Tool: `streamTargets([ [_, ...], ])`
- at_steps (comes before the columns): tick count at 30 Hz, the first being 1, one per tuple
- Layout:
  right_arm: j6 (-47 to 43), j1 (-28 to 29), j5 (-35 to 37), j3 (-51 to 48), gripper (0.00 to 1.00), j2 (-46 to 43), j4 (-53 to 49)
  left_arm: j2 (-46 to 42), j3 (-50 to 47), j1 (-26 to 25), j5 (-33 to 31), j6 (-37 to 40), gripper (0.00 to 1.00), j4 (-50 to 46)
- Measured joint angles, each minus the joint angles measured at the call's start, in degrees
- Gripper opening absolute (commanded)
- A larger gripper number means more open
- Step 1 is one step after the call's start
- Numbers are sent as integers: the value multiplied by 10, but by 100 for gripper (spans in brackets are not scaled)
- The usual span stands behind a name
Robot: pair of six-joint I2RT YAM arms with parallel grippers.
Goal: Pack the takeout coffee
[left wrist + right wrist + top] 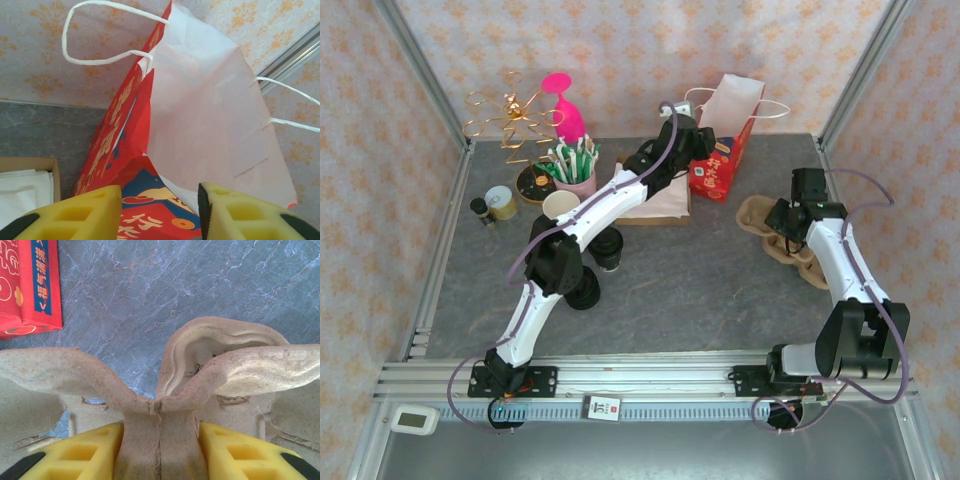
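Two arms: my left stretches across the worktop, left end effector parted at the paper bag; right end effector, elbow bent, clamps the cup carrier.

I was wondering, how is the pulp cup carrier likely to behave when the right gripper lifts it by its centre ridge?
Probably light: the cup carrier looks like thin moulded pulp. Its rough fibre should resist slipping in the right gripper. Its pinched ridge shows a split, so it may flex or tear there.

Up-left of the right end effector, a blue strip on the red bag reads 福气满满; the bag's gold characters are only partly legible.
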Motion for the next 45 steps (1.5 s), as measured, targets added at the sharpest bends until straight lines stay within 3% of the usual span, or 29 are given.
streamTargets([
  [14, 0, 0, -8, 0, 41, -17, -1, 0, 0, -1, 22, -15, 0, -3],
  [26, 9, -5, 25, 10, 42, -59, -13, -15, 0, -11, 62, -44, 0, -17],
  [40, 24, -5, 24, -16, 41, -79, -13, -167, -71, -75, 64, -123, 0, 7],
  [45, 24, -5, 20, -21, 41, -110, -14, -265, -184, -76, 26, -143, 0, 18],
])
